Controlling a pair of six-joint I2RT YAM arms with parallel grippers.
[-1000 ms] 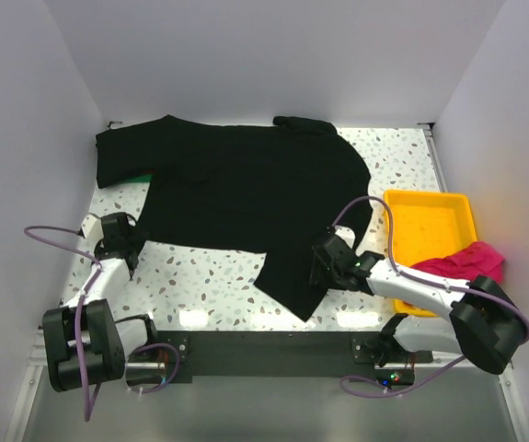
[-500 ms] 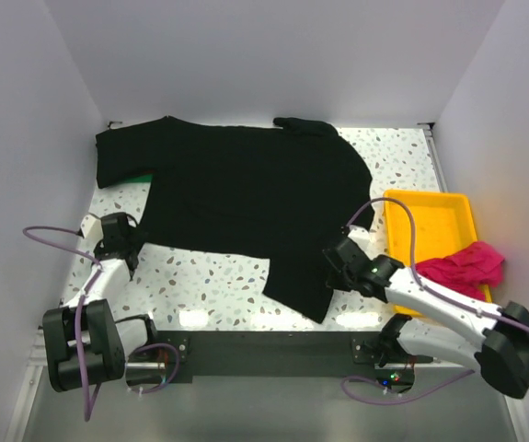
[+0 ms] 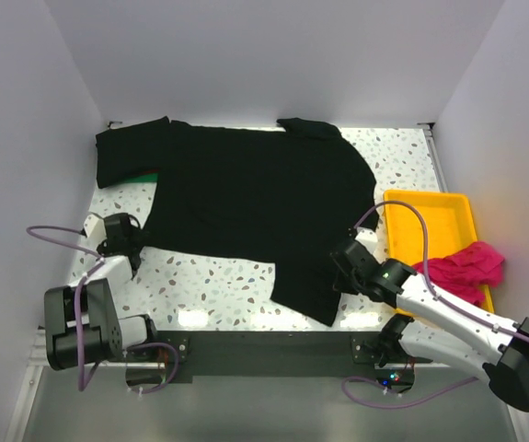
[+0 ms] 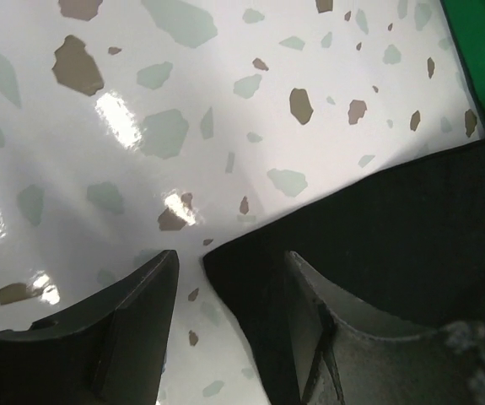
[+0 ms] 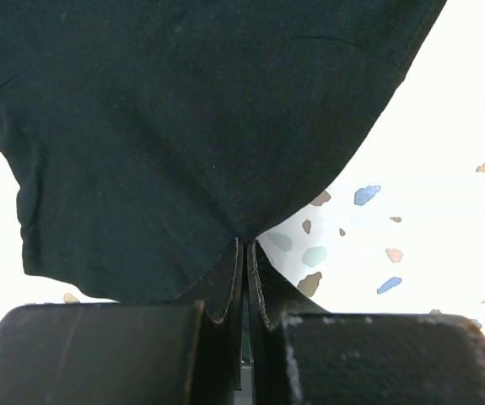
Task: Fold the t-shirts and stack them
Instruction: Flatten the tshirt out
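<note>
Finding: my right claw (image 5: 244, 253) has closed within the last second. It stood with jaws apart at the near edge of the black t-shirt (image 3: 255, 212); now the jaws are pressed together with a pinch of that cloth between them, as the right wrist view shows plainly.

Finding: the right arm has also swung toward the near right. The hanging flap of the shirt at its near right corner has shifted rightward with it, closer to the yellow tray (image 3: 430, 207).

Finding: my left claw (image 4: 229, 278) has barely moved. It stands moderately wide, low over the tabletop (image 3: 218, 276), one finger on each side of the shirt's near left hem corner. It holds nothing.

Location of goods: the black t-shirt lies spread across the far and middle tabletop, not yet folded. A pink t-shirt (image 3: 462, 267) is bunched over the right edge of the tray. A sliver of a green t-shirt (image 3: 144, 178) shows under the black shirt's left sleeve.

Assessment: one corner is secured, the other is only lined up. I judge the step in hand to be pulling the near hem straight before the first fold. The left claw must close on its corner first; a pull from the right alone would skew the cloth
</note>
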